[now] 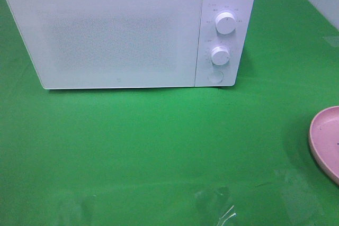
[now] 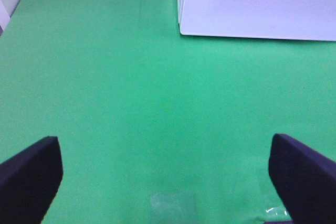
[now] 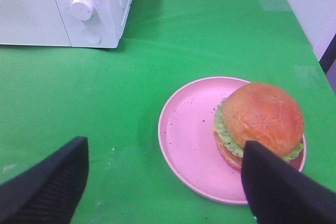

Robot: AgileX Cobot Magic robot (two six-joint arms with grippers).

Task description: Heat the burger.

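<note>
Right wrist view: right tool [image 3: 163, 182] (jaws wide) hovers above burger [image 3: 260, 124].

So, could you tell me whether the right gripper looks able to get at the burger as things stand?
Probably yes: the right gripper is open and empty, and the burger sits uncovered on the pink plate, with nothing between them.

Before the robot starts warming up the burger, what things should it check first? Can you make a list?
1. Microwave door: shut, must be opened first. Not ok.
2. Burger on the pink plate, near one edge, bun on top. Ok.
3. Right gripper open and empty, with the burger beside one finger. Ok.
4. Left gripper open and empty over the green table. Ok.
5. Room inside the microwave: door hides it. Cannot tell.
</note>
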